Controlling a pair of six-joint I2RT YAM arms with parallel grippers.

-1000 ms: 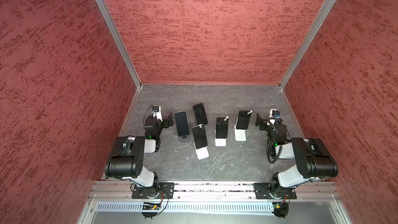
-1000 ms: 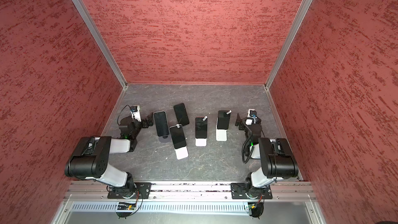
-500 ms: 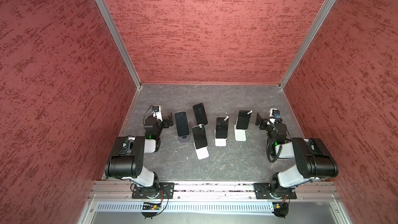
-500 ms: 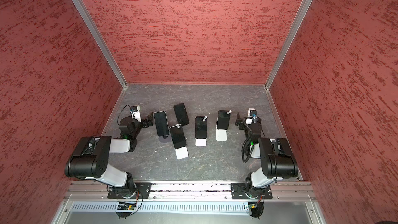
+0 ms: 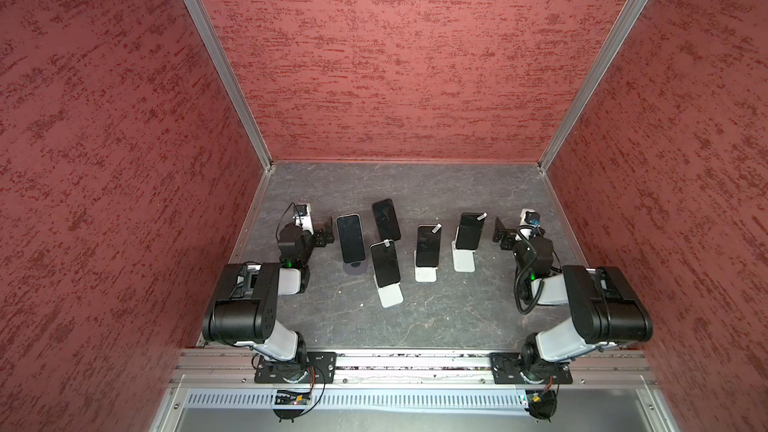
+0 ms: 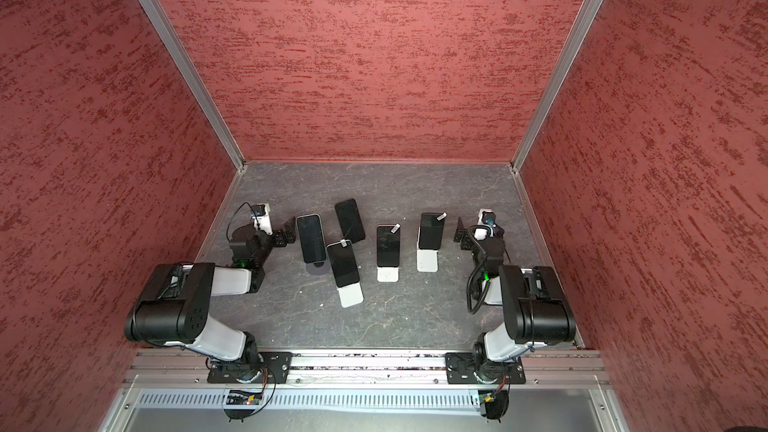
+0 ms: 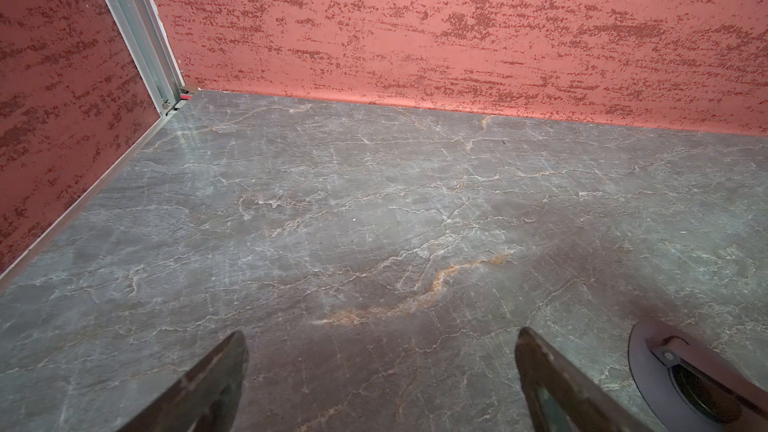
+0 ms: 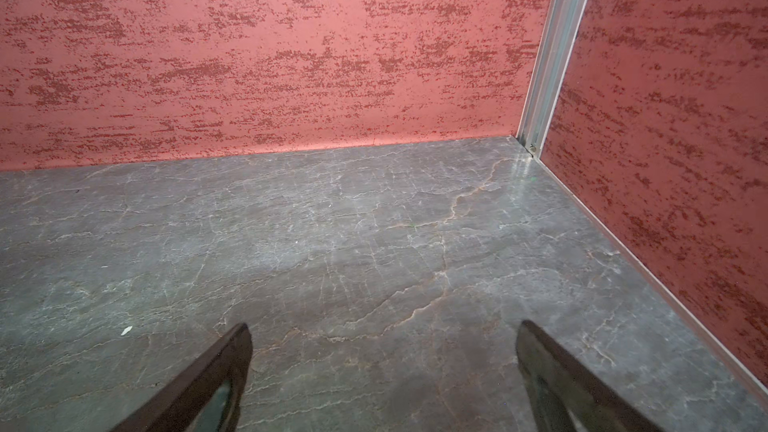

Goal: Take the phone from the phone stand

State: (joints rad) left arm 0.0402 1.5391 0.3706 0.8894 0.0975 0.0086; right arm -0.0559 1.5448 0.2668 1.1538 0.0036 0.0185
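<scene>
Top views: phones (image 5: 428, 246) sit mid-table, three on white stands (image 5: 425, 275), leftmost phone (image 5: 351, 238) on a round dark base (image 5: 354, 270), fifth phone (image 5: 385, 219) behind (support unclear). Claws spread wide, empty: left gripper (image 5: 327, 232) just beside leftmost phone, right gripper (image 5: 500, 234) near rightmost phone (image 5: 468, 231). Grey veined tabletop (image 5: 436, 317), red textured walls (image 5: 395, 56) on three sides, aluminium corner posts (image 5: 216, 60).

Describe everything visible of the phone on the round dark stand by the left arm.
The phone is a slim black slab with rounded corners and a pale rim, its screen dark. It leans back on a round dark stand toward the left side of the grey table. The open left tool sits close beside it; whether they touch is unclear.
</scene>
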